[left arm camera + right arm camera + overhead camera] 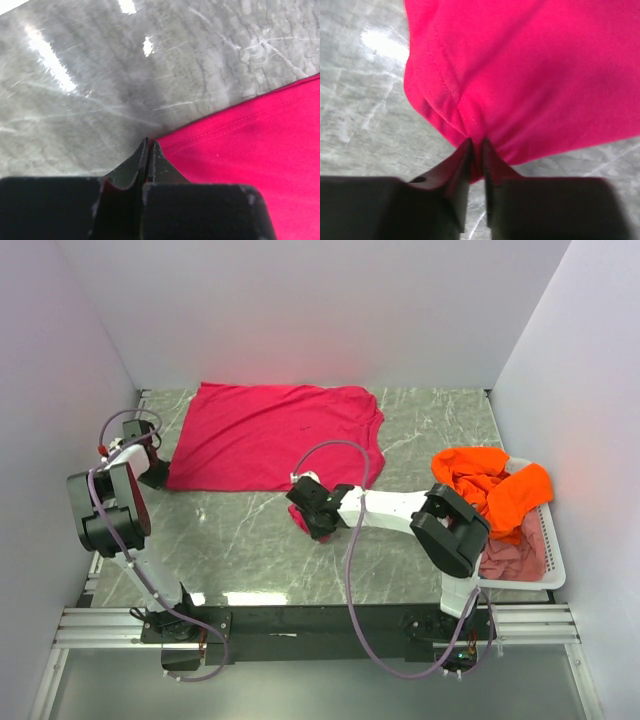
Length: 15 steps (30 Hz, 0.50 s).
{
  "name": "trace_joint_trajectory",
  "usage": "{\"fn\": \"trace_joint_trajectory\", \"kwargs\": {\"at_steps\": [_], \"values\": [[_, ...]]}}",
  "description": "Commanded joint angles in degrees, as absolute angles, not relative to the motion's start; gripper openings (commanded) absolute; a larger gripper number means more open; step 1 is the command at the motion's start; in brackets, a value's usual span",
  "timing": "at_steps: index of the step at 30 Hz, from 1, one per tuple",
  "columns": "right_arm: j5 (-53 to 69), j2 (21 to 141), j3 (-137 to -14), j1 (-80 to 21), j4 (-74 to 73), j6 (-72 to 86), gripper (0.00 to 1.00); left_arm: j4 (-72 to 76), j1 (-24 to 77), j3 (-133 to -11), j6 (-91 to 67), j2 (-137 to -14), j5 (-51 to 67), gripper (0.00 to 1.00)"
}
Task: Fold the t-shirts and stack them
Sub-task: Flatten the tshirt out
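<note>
Left tool (150,146) and right tool (476,146) each clench the crimson shirt's (270,435) edge, left of the basket (556,555); thin pinches may slip, or uneven lifting may skew the fold.

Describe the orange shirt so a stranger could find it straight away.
Start at the white plastic basket at the right edge of the table. The orange t-shirt is heaped on top. It alone is bright orange; the cloth under it is dull pink-red.

bright overhead light, glare on the table (55,65), near foregrounds blurred
</note>
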<state>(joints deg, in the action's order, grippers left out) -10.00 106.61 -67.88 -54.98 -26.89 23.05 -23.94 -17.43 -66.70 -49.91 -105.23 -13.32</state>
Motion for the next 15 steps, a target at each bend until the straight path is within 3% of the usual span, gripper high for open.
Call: {"fn": "trace_joint_trajectory", "kwargs": {"at_steps": [1, 3, 9, 15], "values": [[-13.4, 103.3, -64.2, -54.8, -31.5, 26.1, 0.13, -26.6, -17.7, -65.7, -51.8, -100.6, -15.2, 0.01], [-13.8, 98.9, -61.3, -54.8, -34.4, 28.0, 0.00, -27.8, -17.7, -64.9, -53.2, -98.2, -14.1, 0.01], [-6.5, 85.2, -50.3, -54.9, -40.6, 33.3, 0.00, -26.4, -14.5, -51.6, -66.0, -86.3, -6.6, 0.01], [-0.3, 73.9, -43.4, -54.9, -46.2, 35.9, 0.00, -42.4, -9.7, -42.4, -76.9, -71.1, -17.8, 0.01]]}}
